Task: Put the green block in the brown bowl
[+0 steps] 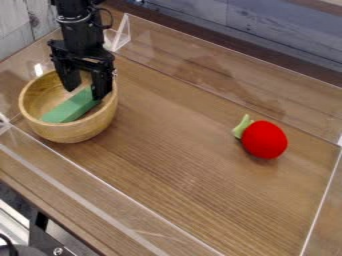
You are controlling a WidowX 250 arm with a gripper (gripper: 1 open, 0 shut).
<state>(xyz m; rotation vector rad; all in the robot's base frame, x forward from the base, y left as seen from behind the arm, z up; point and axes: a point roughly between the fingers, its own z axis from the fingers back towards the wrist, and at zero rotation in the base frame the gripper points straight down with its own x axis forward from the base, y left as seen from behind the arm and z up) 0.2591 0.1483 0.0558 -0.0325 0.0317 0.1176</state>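
While the gripper [82,80] is pointed straight down over the brown bowl [67,128] at the table's left, its jaws are seen spread wide with nothing clamped, and the green block [64,108] is lying tilted inside the bowl, between and below the fingertips.
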